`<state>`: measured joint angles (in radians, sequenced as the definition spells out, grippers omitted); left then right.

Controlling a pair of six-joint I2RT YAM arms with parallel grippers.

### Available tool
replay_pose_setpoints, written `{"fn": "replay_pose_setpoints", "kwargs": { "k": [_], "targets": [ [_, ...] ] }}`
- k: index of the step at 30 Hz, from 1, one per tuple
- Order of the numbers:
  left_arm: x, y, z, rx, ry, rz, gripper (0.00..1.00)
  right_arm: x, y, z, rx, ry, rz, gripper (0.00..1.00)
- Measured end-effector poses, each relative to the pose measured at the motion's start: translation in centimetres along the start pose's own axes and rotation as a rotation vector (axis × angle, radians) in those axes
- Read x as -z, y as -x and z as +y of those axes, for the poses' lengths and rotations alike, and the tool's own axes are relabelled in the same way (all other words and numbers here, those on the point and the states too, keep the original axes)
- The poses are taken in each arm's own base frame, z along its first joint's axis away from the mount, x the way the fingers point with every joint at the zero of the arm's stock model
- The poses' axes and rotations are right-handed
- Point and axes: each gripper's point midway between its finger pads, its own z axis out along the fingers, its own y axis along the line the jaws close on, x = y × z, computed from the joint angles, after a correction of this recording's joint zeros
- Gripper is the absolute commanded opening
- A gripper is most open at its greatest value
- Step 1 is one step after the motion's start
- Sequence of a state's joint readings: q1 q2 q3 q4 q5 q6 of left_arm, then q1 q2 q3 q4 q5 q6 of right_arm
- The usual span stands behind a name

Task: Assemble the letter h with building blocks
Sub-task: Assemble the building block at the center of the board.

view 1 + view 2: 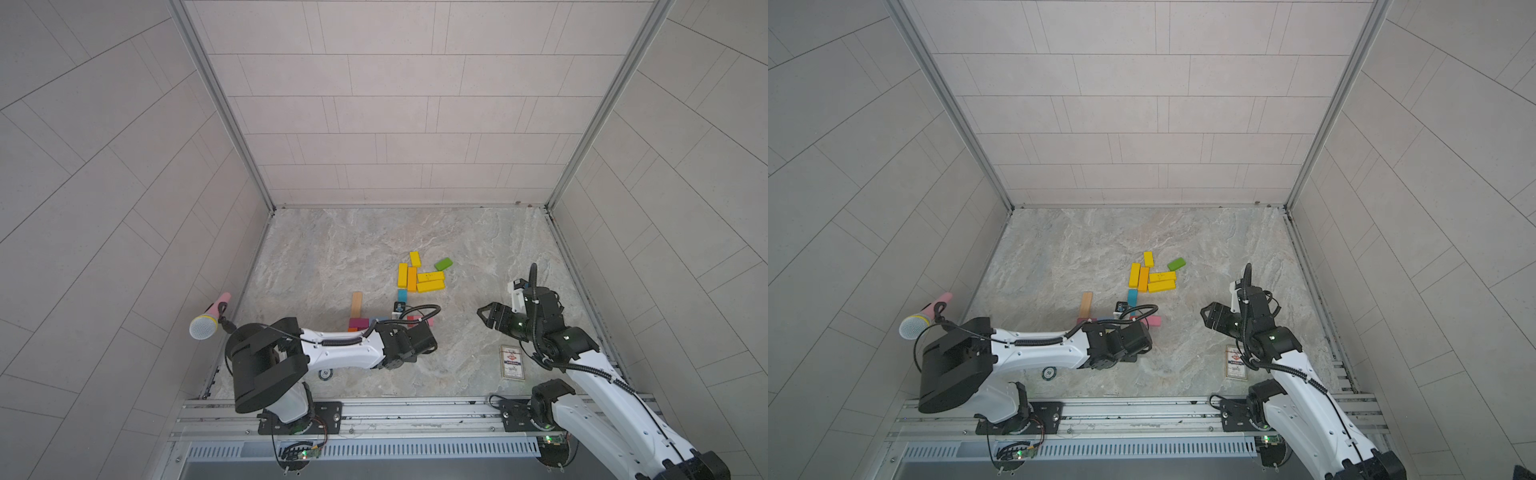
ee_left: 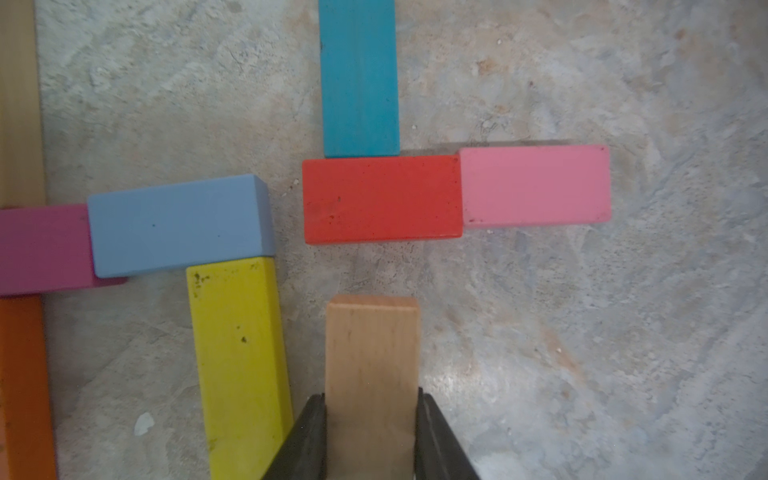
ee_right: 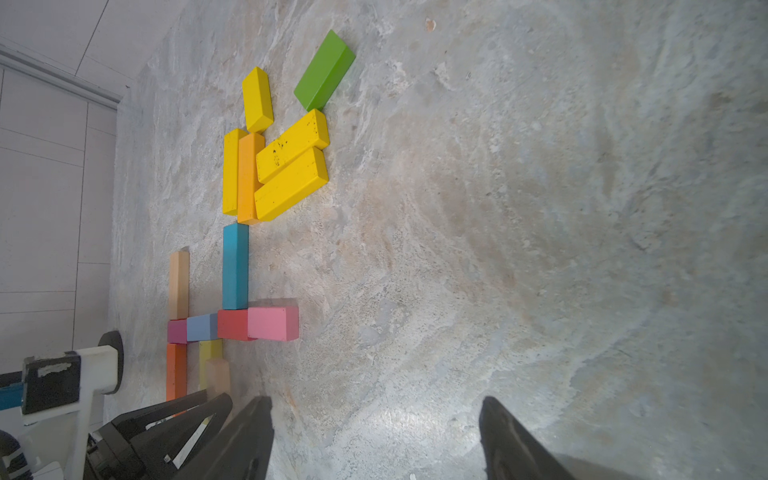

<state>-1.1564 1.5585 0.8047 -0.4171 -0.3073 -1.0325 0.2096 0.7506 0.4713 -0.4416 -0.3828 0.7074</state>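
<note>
Blocks [image 3: 291, 183] total fifteen (left jaws grip one wood block [image 2: 370, 365]).

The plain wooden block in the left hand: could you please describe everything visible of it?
The plain wooden block is a pale, unpainted rectangular bar with faint grain. The left hand is shut on its long sides with black fingers. Its free end points at the red block, bare table between them. It runs parallel to the yellow block, apart from it. Whether it rests on the table is unclear.
</note>
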Motion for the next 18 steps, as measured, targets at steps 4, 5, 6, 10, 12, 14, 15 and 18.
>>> {"fn": "replay_pose_setpoints", "kwargs": {
  "k": [4, 5, 6, 10, 12, 14, 15, 18],
  "targets": [
    [-0.2, 0.1, 0.2, 0.008, 0.005, 0.003, 0.14, 0.0, 0.0, -0.1, -0.005, 0.002, 0.001, 0.8],
    [-0.3, 0.1, 0.2, 0.008, 0.008, 0.006, 0.14, 0.0, 0.0, -0.1, -0.006, 0.002, 0.002, 0.8],
    [-0.4, 0.0, 0.3, 0.008, 0.011, 0.009, 0.14, 0.0, 0.0, -0.1, -0.007, 0.003, 0.002, 0.8],
    [-0.9, -0.3, 0.5, 0.013, 0.025, 0.026, 0.14, 0.1, 0.0, -0.2, -0.011, 0.003, 0.004, 0.8],
    [-1.1, -0.4, 0.6, 0.015, 0.03, 0.032, 0.14, 0.1, 0.1, -0.2, -0.013, 0.004, 0.002, 0.8],
    [-1.1, -0.3, 0.5, 0.019, 0.028, 0.032, 0.14, 0.1, 0.2, -0.3, -0.014, 0.005, 0.001, 0.8],
    [-1.1, -0.3, 0.5, 0.021, 0.029, 0.032, 0.15, 0.1, 0.2, -0.3, -0.014, 0.006, 0.001, 0.8],
    [-1.2, -0.2, 0.5, 0.025, 0.027, 0.032, 0.21, 0.1, 0.1, -0.4, -0.016, 0.006, 0.0, 0.8]
  ]
}}
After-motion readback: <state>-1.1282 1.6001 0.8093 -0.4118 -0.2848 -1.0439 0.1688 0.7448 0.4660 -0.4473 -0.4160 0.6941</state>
